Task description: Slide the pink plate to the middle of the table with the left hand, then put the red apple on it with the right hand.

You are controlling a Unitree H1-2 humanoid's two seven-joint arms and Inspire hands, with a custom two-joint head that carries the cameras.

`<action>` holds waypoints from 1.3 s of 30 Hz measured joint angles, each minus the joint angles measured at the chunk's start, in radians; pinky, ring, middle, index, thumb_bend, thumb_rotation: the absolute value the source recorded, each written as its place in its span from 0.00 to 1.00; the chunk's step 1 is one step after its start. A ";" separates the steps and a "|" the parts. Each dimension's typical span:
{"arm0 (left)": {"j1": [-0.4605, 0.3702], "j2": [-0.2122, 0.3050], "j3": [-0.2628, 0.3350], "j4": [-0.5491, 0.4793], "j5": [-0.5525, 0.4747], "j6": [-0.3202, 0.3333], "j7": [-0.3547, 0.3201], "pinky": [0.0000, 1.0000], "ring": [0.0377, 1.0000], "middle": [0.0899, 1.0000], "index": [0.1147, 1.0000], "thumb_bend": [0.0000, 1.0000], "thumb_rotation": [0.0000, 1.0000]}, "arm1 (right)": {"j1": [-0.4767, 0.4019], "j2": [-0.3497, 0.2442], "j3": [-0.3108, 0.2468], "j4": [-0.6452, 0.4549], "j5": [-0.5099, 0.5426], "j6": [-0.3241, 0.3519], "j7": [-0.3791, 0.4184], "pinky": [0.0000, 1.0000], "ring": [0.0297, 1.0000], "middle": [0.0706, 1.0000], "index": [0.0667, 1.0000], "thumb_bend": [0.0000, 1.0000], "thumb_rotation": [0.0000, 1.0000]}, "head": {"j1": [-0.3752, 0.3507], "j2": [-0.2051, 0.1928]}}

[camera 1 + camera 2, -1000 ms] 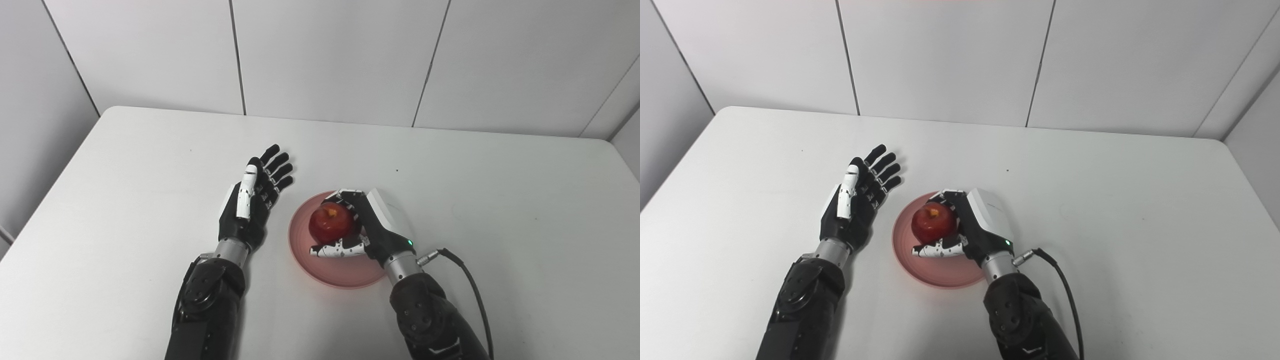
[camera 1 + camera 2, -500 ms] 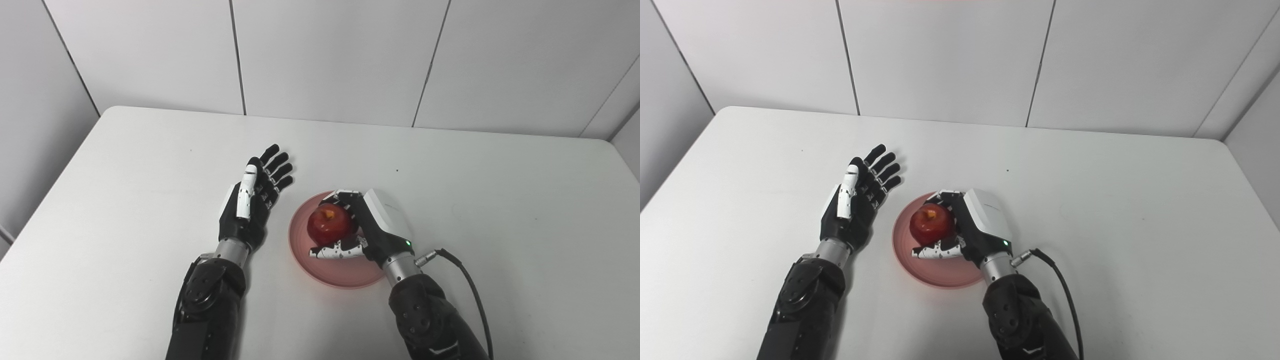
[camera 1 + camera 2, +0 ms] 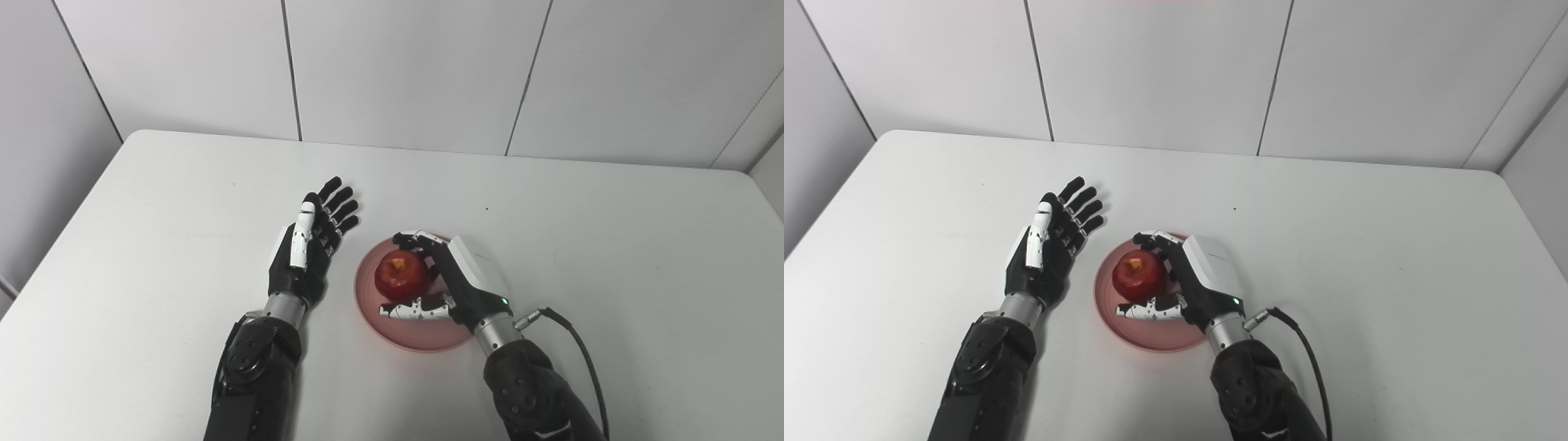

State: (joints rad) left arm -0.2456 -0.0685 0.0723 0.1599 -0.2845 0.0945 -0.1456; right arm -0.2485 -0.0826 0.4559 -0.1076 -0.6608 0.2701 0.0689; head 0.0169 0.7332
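On the white table (image 3: 184, 184), a little toward the robot from its middle, lies the pink plate (image 3: 416, 337), flat, with the red apple (image 3: 401, 275) sitting on its far-left part, stem hollow turned up. Around the apple curves the right hand (image 3: 456, 278), its arm coming in from the bottom right. Its fingers (image 3: 419, 239) arch over the far side of the fruit and its thumb (image 3: 413, 311) lies along the near side, low over the plate. A narrow gap shows between the thumb and the apple, and the palm stands off to the right of it; whether the fingertips touch the apple's far side cannot be told, so the hand reads as loosened and spread rather than clamped. A small green light glows at its wrist, and a black cable (image 3: 576, 349) loops from there across the table toward the bottom edge.

Just left of the plate, apart from its rim, the left hand (image 3: 1044, 257) rests with fingers straight and fanned, pointing away from the robot and slightly right, holding nothing. Its dark forearm runs down to the bottom edge.

Behind the table rises a wall of pale panels (image 3: 1151, 67) with thin dark seams
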 measured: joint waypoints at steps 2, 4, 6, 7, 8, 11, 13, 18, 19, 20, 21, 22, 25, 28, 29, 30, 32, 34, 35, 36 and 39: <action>0.000 0.000 0.000 0.000 0.000 0.000 0.000 0.88 0.88 0.88 0.85 0.40 1.00 | 0.001 -0.002 -0.001 -0.005 0.000 0.000 0.001 0.67 0.73 0.77 0.78 1.00 0.33 | -0.002 -0.002; 0.000 0.000 0.000 0.000 -0.001 0.000 0.000 0.89 0.88 0.88 0.85 0.40 1.00 | 0.001 -0.005 -0.001 -0.007 0.000 -0.001 0.001 0.68 0.74 0.77 0.78 1.00 0.35 | -0.002 -0.002; 0.000 0.000 0.000 0.000 -0.001 0.000 0.000 0.89 0.88 0.88 0.85 0.40 1.00 | 0.001 -0.007 -0.002 -0.007 0.000 -0.004 0.000 0.68 0.74 0.78 0.79 1.00 0.37 | -0.002 -0.002; 0.000 0.000 0.000 0.000 -0.001 0.000 0.000 0.89 0.88 0.88 0.85 0.40 1.00 | 0.001 -0.008 -0.003 -0.008 0.000 -0.005 -0.001 0.69 0.75 0.78 0.79 1.00 0.39 | -0.002 -0.002; 0.000 0.000 0.000 0.000 -0.001 0.000 0.000 0.88 0.88 0.88 0.85 0.40 1.00 | 0.001 -0.009 -0.003 -0.009 -0.001 -0.006 -0.001 0.69 0.75 0.78 0.79 1.00 0.40 | -0.002 -0.002; 0.000 0.000 0.000 0.000 -0.001 0.000 0.000 0.88 0.88 0.88 0.85 0.40 1.00 | 0.001 -0.010 -0.007 -0.012 -0.004 -0.008 -0.006 0.69 0.75 0.78 0.80 1.00 0.43 | -0.006 -0.006; 0.000 0.000 0.000 0.000 -0.001 0.000 0.000 0.88 0.88 0.88 0.85 0.40 1.00 | 0.002 -0.010 -0.011 -0.016 -0.011 -0.009 -0.011 0.68 0.74 0.78 0.81 1.00 0.45 | -0.006 -0.006; 0.000 0.000 0.000 0.000 -0.001 0.000 0.000 0.88 0.88 0.88 0.85 0.40 1.00 | 0.010 -0.012 -0.023 -0.044 -0.024 -0.027 -0.030 0.67 0.74 0.79 0.81 1.00 0.48 | -0.012 -0.020; 0.001 0.000 0.000 0.000 -0.001 0.000 0.000 0.88 0.88 0.88 0.85 0.40 1.00 | 0.012 -0.013 -0.026 -0.055 -0.028 -0.034 -0.035 0.67 0.74 0.79 0.81 1.00 0.50 | -0.015 -0.024; 0.001 0.000 0.000 0.000 -0.001 0.000 0.000 0.88 0.88 0.88 0.85 0.40 1.00 | 0.012 -0.015 -0.029 -0.061 -0.032 -0.039 -0.040 0.67 0.74 0.78 0.81 1.00 0.51 | -0.015 -0.025; 0.001 0.000 0.000 0.000 -0.001 0.000 0.000 0.88 0.88 0.88 0.85 0.40 1.00 | 0.012 -0.016 -0.033 -0.066 -0.033 -0.040 -0.042 0.67 0.75 0.79 0.81 1.00 0.52 | -0.017 -0.028; 0.002 0.000 0.000 0.000 -0.001 0.000 0.000 0.88 0.88 0.88 0.85 0.40 1.00 | 0.013 -0.017 -0.037 -0.073 -0.033 -0.040 -0.042 0.68 0.75 0.79 0.82 1.00 0.52 | -0.017 -0.028; 0.004 0.001 -0.001 -0.004 -0.002 0.000 0.000 0.90 0.89 0.89 0.86 0.39 1.00 | 0.018 -0.018 -0.056 -0.113 -0.032 -0.040 -0.041 0.68 0.75 0.79 0.81 1.00 0.53 | -0.020 -0.032; 0.005 0.003 -0.002 -0.005 -0.005 0.000 -0.001 0.91 0.90 0.90 0.86 0.38 1.00 | 0.021 -0.018 -0.076 -0.152 -0.028 -0.042 -0.042 0.67 0.74 0.78 0.80 1.00 0.54 | -0.029 -0.035; 0.006 0.004 -0.001 -0.005 -0.006 0.000 -0.001 0.91 0.90 0.90 0.86 0.38 1.00 | 0.021 -0.017 -0.082 -0.160 -0.027 -0.046 -0.043 0.67 0.74 0.78 0.80 1.00 0.54 | -0.029 -0.035; 0.006 0.004 -0.001 -0.004 -0.011 0.001 -0.001 0.91 0.90 0.90 0.86 0.38 1.00 | 0.021 -0.017 -0.090 -0.165 -0.027 -0.051 -0.044 0.67 0.74 0.78 0.80 1.00 0.55 | -0.029 -0.035; 0.006 0.006 -0.002 -0.004 -0.014 0.001 -0.001 0.91 0.90 0.89 0.87 0.38 1.00 | 0.023 -0.017 -0.103 -0.179 -0.022 -0.053 -0.044 0.67 0.74 0.78 0.81 1.00 0.54 | -0.040 -0.044; 0.006 0.011 -0.004 -0.003 -0.014 0.001 -0.002 0.90 0.89 0.89 0.86 0.39 1.00 | 0.026 -0.016 -0.121 -0.194 -0.017 -0.052 -0.042 0.67 0.74 0.78 0.80 1.00 0.52 | -0.041 -0.046; 0.006 0.012 -0.004 -0.002 -0.014 0.001 -0.003 0.90 0.89 0.89 0.86 0.39 1.00 | 0.026 -0.016 -0.131 -0.197 -0.013 -0.052 -0.042 0.67 0.74 0.78 0.80 1.00 0.51 | -0.041 -0.046; 0.005 0.013 -0.005 -0.001 -0.014 0.001 -0.003 0.90 0.89 0.89 0.86 0.39 1.00 | 0.028 -0.017 -0.140 -0.198 -0.005 -0.053 -0.042 0.67 0.74 0.78 0.80 1.00 0.50 | -0.043 -0.048; 0.005 0.013 -0.005 0.000 -0.014 0.000 -0.003 0.89 0.89 0.88 0.85 0.39 1.00 | 0.041 -0.015 -0.173 -0.199 0.029 -0.053 -0.043 0.65 0.75 0.78 0.80 1.00 0.48 | -0.052 -0.048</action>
State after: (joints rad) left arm -0.2402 -0.0554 0.0673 0.1595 -0.2985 0.0947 -0.1489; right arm -0.2076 -0.0978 0.2830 -0.3069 -0.6313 0.2167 0.0259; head -0.0352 0.6857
